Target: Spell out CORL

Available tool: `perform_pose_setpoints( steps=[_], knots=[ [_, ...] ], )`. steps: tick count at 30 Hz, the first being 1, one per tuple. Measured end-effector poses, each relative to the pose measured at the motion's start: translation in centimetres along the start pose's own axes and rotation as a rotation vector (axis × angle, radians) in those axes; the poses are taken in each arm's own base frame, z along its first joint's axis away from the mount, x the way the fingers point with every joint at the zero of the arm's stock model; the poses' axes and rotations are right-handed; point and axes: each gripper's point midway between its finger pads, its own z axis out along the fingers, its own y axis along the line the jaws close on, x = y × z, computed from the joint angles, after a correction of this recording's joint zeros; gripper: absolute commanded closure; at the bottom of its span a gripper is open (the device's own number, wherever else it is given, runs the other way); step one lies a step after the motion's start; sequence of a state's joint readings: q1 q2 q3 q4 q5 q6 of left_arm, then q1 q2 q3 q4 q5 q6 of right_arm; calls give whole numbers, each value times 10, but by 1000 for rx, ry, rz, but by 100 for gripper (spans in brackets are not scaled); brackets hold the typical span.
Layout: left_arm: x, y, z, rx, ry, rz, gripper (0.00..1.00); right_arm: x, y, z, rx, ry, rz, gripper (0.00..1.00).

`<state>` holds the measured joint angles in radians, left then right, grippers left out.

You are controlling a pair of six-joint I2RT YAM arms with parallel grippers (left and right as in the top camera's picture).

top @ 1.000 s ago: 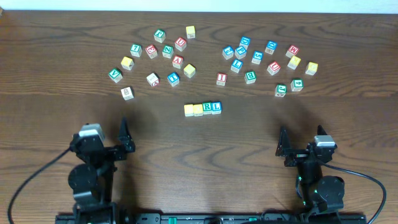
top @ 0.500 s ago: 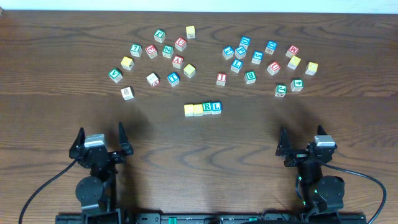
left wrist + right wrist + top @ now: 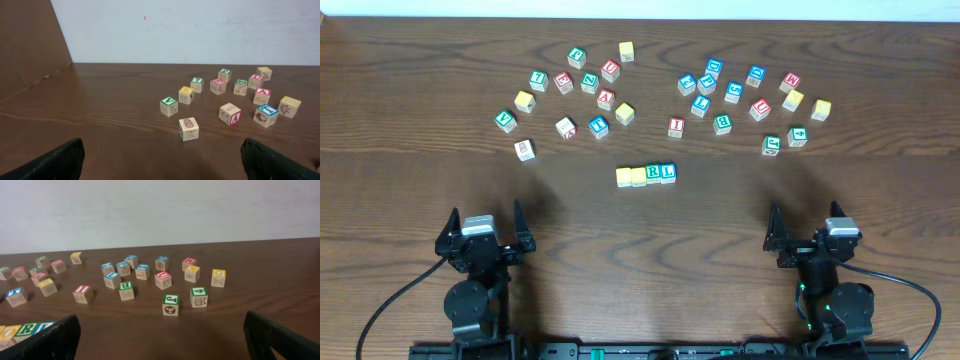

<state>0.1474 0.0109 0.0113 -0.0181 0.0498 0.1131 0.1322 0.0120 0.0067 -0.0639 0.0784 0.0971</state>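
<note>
Four cubes stand side by side in a row at the table's middle: a yellow cube (image 3: 623, 177), a second yellow cube (image 3: 638, 177), the green R cube (image 3: 653, 174) and the blue L cube (image 3: 667, 173). The right wrist view catches that row at its lower left edge, with the green R cube (image 3: 29, 328) showing there. My left gripper (image 3: 484, 214) hovers near the front left, open and with nothing in it, well short of the row. My right gripper (image 3: 807, 228) stands open and bare at the front right. Both wrist views show only dark fingertips (image 3: 60, 161) (image 3: 55, 339) at the bottom corners.
Loose letter cubes lie in two scattered groups behind the row, a left group (image 3: 588, 84) and a right group (image 3: 733, 93). A pale cube with a picture on top is nearest the left gripper; a green J cube (image 3: 170, 305) is nearest the right. A white wall bounds the far edge.
The left arm has swung round and drawn back slightly, its gripper now pointing straight up the table. The right arm and all cubes have not moved.
</note>
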Motion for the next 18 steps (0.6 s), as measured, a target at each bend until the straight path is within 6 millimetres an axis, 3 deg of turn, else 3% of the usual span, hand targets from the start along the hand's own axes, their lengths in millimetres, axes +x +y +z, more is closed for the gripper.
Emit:
perform_pose_setpoints(
  steps=[18],
  knots=[
    [0, 0, 0, 0, 1, 0, 2, 0, 0, 0, 0, 0, 0, 1]
  ],
)
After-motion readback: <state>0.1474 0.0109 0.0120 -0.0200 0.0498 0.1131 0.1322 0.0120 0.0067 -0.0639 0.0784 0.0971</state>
